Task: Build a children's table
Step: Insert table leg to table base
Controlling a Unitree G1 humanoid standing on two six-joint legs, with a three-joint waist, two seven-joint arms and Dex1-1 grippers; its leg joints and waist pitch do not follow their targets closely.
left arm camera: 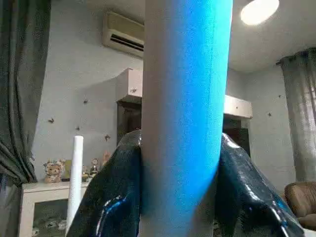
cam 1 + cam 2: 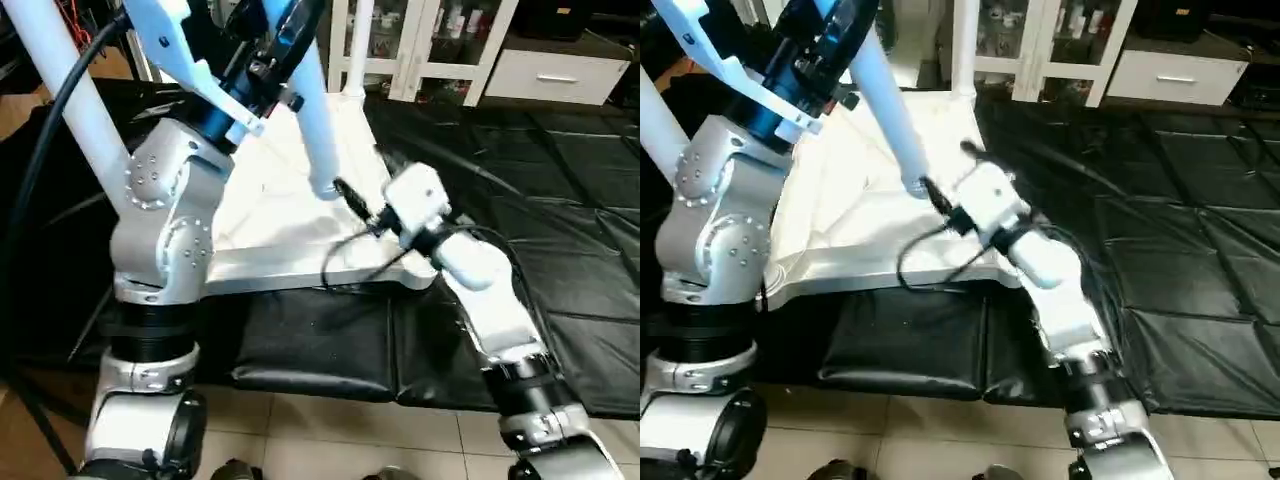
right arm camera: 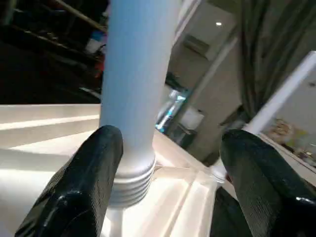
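The table top (image 2: 270,235) lies upside down on a black mat (image 2: 560,250), ribs facing up. One leg (image 2: 315,120) rises from the top's middle region toward 12 o'clock, tilted, its threaded foot (image 3: 129,185) resting on or just above the ribbed surface rather than in a corner socket, as far as can be judged. The left gripper (image 1: 180,197) is clamped on this leg high on the shaft, one black finger on each side. The right gripper (image 3: 165,163) is at the foot end with its fingers spread wide; the foot is beside one finger (image 3: 86,182), and well clear of the other, so it is not gripped. Another leg (image 2: 90,130) stands at 10 o'clock and a further one (image 2: 358,45) at 12 o'clock on the top's far corner. Judged from appearance, the leg is a light, stiff, smooth plastic tube, likely to slip or swing under a single high hold; a second hold just above the threads should steady it for seating.
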